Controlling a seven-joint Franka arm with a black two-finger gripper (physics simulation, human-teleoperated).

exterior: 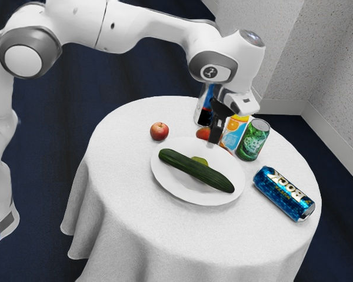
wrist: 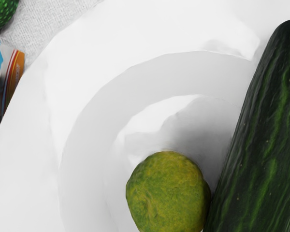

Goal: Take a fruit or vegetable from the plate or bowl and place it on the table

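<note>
My black gripper (exterior: 215,140) is over the far edge of the white plate (exterior: 172,189) in the exterior view; whether it is open cannot be made out. A long dark cucumber (exterior: 195,170) lies across the plate, with a yellow-green lime (exterior: 199,160) partly hidden behind it. From the wrist camera, the lime (wrist: 168,191) sits in the hollow of the plate (wrist: 34,125), close beside the cucumber (wrist: 266,135). Nothing held is visible.
An apple (exterior: 159,131) rests on the tablecloth (exterior: 126,176). A reddish fruit (exterior: 203,134) is just behind the plate. A red-blue can (exterior: 205,114), juice carton (exterior: 232,136) and green can (exterior: 254,140) stand nearby; a blue can (exterior: 283,194) lies on its side.
</note>
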